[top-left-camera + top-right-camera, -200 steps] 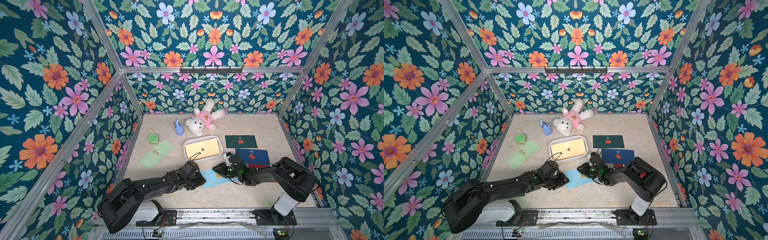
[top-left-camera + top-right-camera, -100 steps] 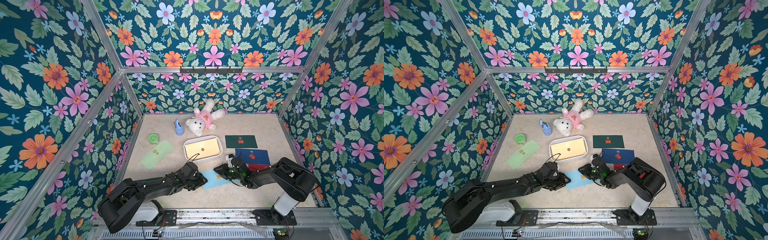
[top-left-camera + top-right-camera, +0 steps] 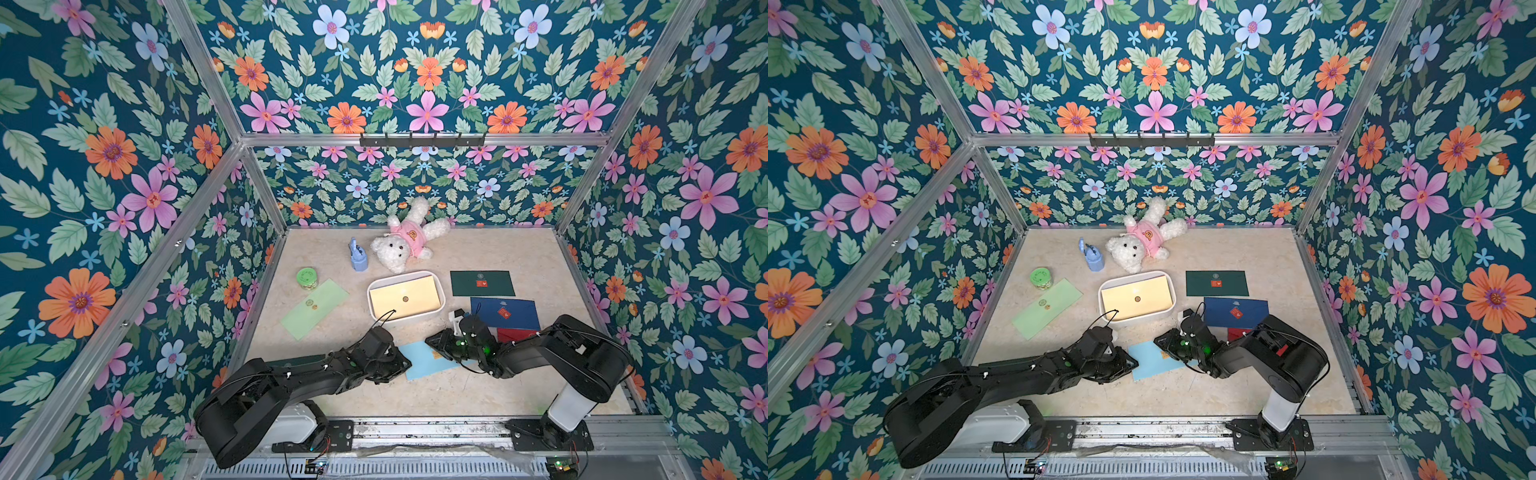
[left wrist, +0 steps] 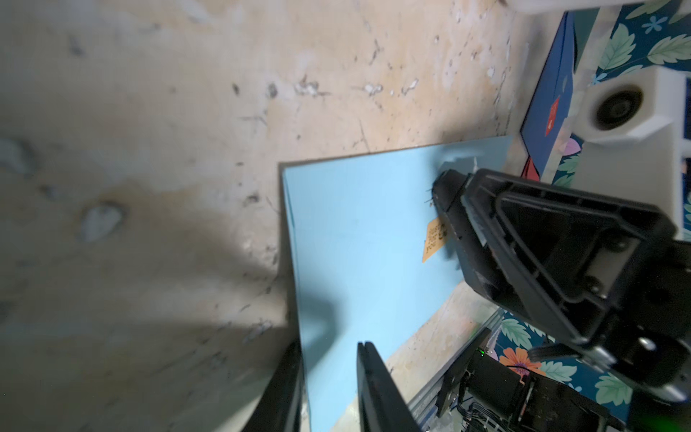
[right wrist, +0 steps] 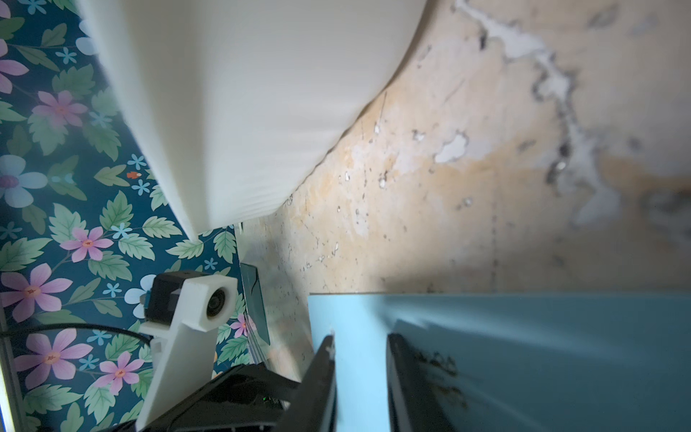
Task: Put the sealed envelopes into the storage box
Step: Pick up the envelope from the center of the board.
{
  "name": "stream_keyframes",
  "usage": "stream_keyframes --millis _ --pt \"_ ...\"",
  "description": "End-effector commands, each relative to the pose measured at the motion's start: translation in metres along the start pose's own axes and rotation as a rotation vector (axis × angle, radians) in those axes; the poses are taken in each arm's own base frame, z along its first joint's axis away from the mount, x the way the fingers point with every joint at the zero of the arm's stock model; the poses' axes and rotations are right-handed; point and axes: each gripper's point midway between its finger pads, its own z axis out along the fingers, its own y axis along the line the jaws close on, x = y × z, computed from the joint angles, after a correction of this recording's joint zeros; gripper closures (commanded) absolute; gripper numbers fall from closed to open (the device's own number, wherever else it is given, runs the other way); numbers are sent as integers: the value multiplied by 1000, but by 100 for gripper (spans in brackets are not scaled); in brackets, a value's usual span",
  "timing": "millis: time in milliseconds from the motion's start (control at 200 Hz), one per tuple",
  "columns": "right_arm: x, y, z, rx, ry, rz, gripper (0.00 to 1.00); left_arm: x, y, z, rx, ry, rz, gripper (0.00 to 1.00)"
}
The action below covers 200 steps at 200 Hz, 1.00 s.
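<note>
A light blue envelope point(image 3: 422, 363) point(image 3: 1154, 359) lies flat near the table's front, between my two arms. My left gripper point(image 3: 405, 363) point(image 4: 329, 348) sits at its left end, with a narrow gap between the fingers that shows the blue face point(image 4: 366, 224). My right gripper point(image 3: 431, 344) point(image 5: 361, 340) rests on its far right part beside the orange seal, also narrowly open. The white storage box point(image 3: 444, 297) holds a yellow envelope point(image 3: 405, 298). The light green point(image 3: 314, 308), dark green point(image 3: 482, 283), navy point(image 3: 505, 312) and red point(image 3: 515, 333) envelopes lie on the table.
A white teddy bear point(image 3: 405, 243), a small blue watering can point(image 3: 358, 255) and a green-lidded jar point(image 3: 306, 277) stand behind and to the left of the box. Floral walls enclose the table on three sides. The box wall point(image 5: 243, 93) is close to my right gripper.
My left gripper's jaws have narrowed at the light blue envelope's end and it has edged slightly back and to the left. My right gripper has hardly moved.
</note>
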Motion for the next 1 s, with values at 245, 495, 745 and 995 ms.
stream_keyframes --millis 245,495,745,995 --pt "42 -85 -15 343 135 109 72 -10 -3 -5 26 -54 -3 87" --pt "17 -36 -27 244 79 -114 56 -11 -12 -8 18 -18 113 100" --pt "-33 14 -86 303 31 -538 47 -11 -59 -23 96 71 450 100" --pt "-60 55 -129 270 11 -925 46 -16 -96 -39 189 156 656 100"
